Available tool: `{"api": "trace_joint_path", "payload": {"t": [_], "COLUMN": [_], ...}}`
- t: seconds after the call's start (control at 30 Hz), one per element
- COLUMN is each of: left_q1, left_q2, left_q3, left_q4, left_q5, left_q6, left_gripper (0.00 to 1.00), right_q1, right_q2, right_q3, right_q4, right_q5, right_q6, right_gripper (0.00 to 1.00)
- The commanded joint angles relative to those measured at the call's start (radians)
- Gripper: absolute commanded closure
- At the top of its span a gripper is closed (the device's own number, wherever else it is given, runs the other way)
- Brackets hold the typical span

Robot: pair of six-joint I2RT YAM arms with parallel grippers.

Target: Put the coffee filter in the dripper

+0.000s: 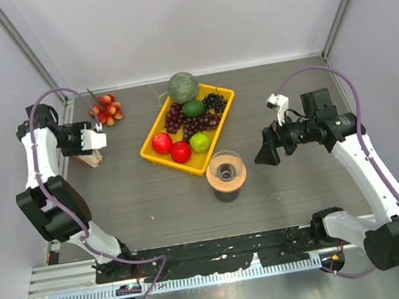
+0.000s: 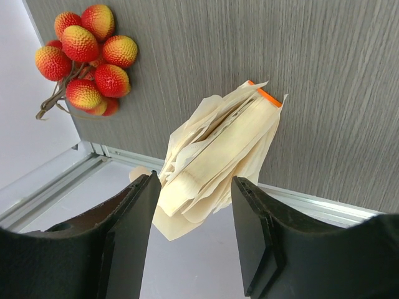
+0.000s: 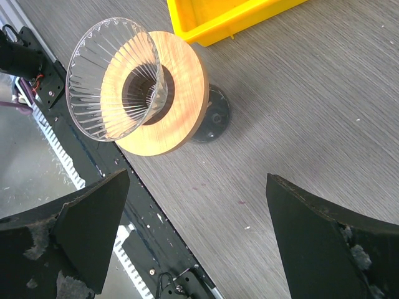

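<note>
While the left gripper (image 2: 194,180) straddles the paper stack (image 2: 218,156), grip unclear, the dripper (image 1: 226,166) sits well to its right, nearer the wide-spread right gripper (image 1: 267,156).

The desk (image 2: 343,93) is grey with a fine streaked wood grain. The paper bundle (image 2: 218,156) is cream-beige with a bright orange strip (image 2: 269,96), and the lychees (image 2: 84,59) are mottled red, orange and yellow. My left gripper (image 2: 196,180) and right gripper (image 3: 196,180) are black. The dripper (image 3: 115,78) is clear with fine radial ribs, the wooden ring (image 3: 184,93) is pale tan with faint grain, and the tray (image 3: 218,25) is bright yellow.
</note>
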Motion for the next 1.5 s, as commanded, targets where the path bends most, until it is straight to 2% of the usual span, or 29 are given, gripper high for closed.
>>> {"api": "trace_joint_path", "payload": {"t": [0.0, 0.9, 1.23, 1.47], "left_q1": [-0.012, -0.055, -0.062, -0.064], "left_q2": [0.013, 0.054, 0.054, 0.051], "left_q3": [0.031, -0.014, -0.022, -0.017], "left_q4": [0.044, 0.127, 0.107, 0.093], "left_q5": [-0.024, -0.098, -0.122, -0.132], "left_q6": [0.142, 0.119, 0.14, 0.142], "left_gripper": [0.42, 0.45, 0.53, 0.66], "right_q1": [0.004, 0.004, 0.004, 0.004], "right_q2": [0.009, 0.024, 0.04, 0.038], "right_q3": [0.004, 0.003, 0.009, 0.006], "right_q4": [0.021, 0.018, 0.01, 0.012], "right_q5": [-0.015, -0.007, -0.016, -0.013], "right_q6": [0.002, 0.002, 0.0, -0.001], "right_gripper": [0.02, 0.02, 0.02, 0.02]}}
